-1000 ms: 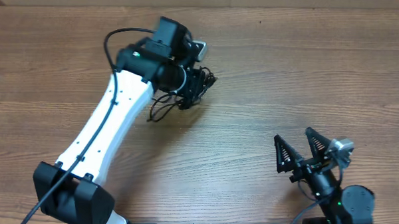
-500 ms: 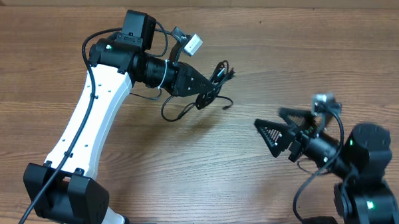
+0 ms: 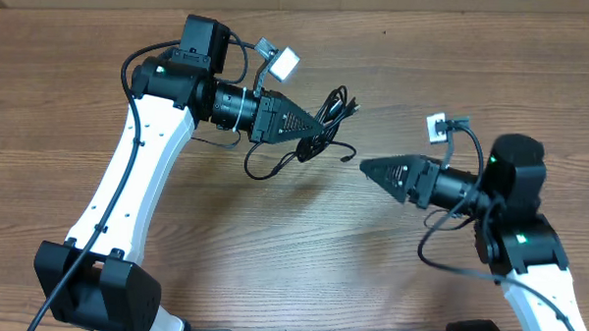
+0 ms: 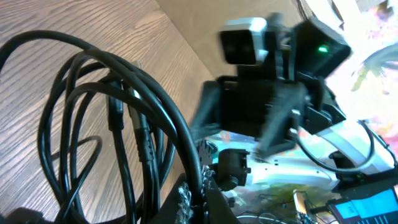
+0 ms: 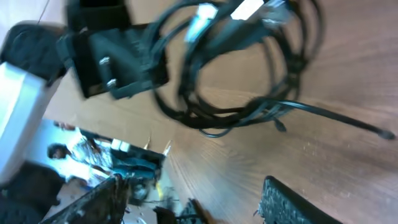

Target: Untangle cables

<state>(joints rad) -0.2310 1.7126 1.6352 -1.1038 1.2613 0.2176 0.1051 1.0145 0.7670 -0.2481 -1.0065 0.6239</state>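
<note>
Over the table [image 3: 475,54], cables [image 3: 334,103] in left gripper [image 3: 304,123], right gripper [image 3: 370,168] near

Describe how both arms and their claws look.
The left arm has a long white link, black joints, a black cable alongside and a green light. The right arm has black joints, a green light and a white lower link. The left claw and right claw are black, tapering wedges.

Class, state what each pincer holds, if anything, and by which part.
Left pincer grips the cables where their loops bunch together at the bundle's edge. Right pincer holds nothing; its jaws stand apart.
</note>
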